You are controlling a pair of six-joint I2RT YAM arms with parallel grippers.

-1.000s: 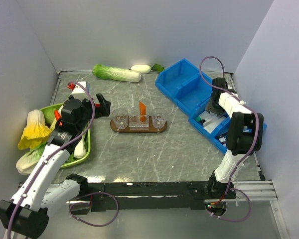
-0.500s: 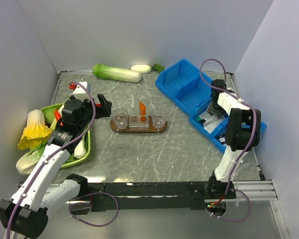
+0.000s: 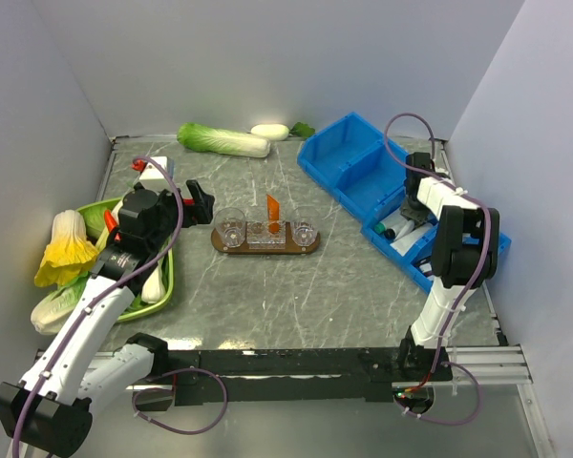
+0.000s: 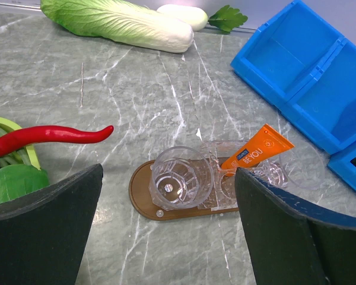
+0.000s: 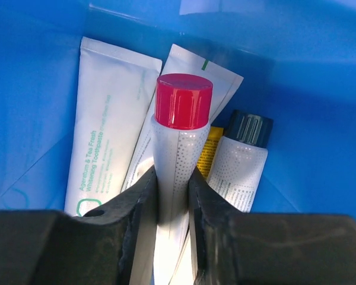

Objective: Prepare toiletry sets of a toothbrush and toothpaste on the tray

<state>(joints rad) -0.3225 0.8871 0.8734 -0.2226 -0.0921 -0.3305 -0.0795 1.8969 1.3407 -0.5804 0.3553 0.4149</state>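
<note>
Our orange toothpaste (image 4: 256,153) stands tilted on the tray (image 4: 143,193), mid-table. Just left of it, our left gripper (image 3: 201,202) hangs wide open. At the right, our right gripper (image 5: 173,178) pinches a red-capped tube (image 5: 183,101) inside the blue bin (image 5: 320,89).

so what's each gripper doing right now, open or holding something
left gripper: open, holding nothing
right gripper: closed on the red-capped white tube inside the blue bin

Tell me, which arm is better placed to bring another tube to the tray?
Right: the right tool pinches a red-capped tube in the blue bin; the left tool hangs open near the tray, empty.
</note>
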